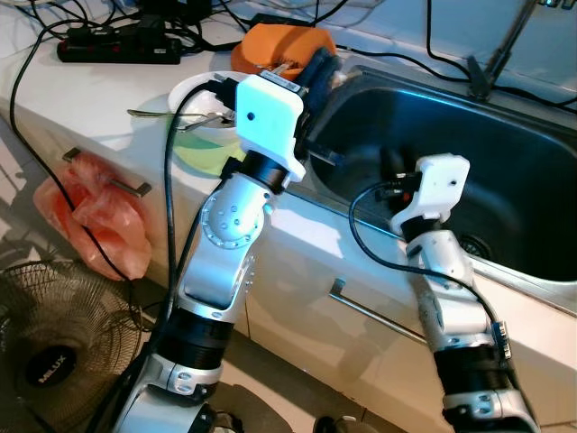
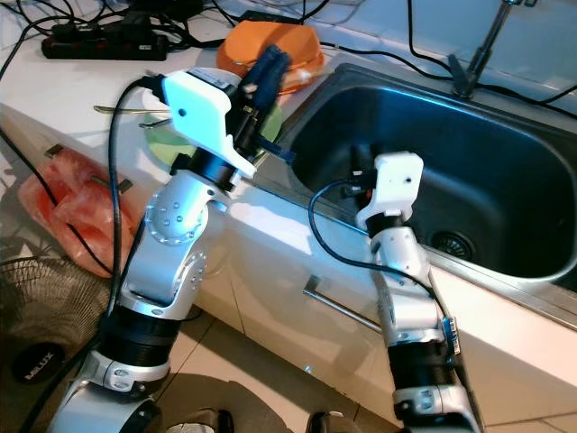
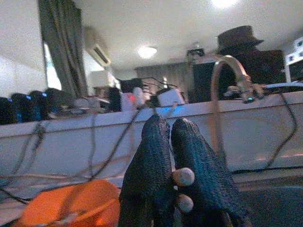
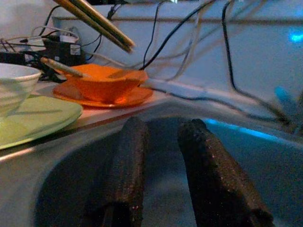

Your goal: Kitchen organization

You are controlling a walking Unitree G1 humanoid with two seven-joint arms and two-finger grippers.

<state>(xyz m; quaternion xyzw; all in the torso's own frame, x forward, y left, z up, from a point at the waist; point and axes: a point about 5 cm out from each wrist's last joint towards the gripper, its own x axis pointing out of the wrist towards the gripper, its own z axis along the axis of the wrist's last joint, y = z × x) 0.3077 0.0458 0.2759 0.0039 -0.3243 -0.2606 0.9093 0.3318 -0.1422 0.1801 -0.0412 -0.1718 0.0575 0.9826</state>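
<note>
So we've got a white kitchen counter [image 1: 108, 99] with a dark steel sink [image 2: 505, 171] sunk into it on the right. Sitting on the counter just beside the sink's left rim there's an orange plate [image 4: 102, 97] with an orange bowl [image 4: 104, 82] on it, and next to that a pale green plate [image 4: 35, 118] carrying a white bowl [image 4: 14, 87]. Further back we see a black power strip [image 1: 117, 45] with a tangle of black cables [image 1: 54, 36] running off it across the countertop.
</note>
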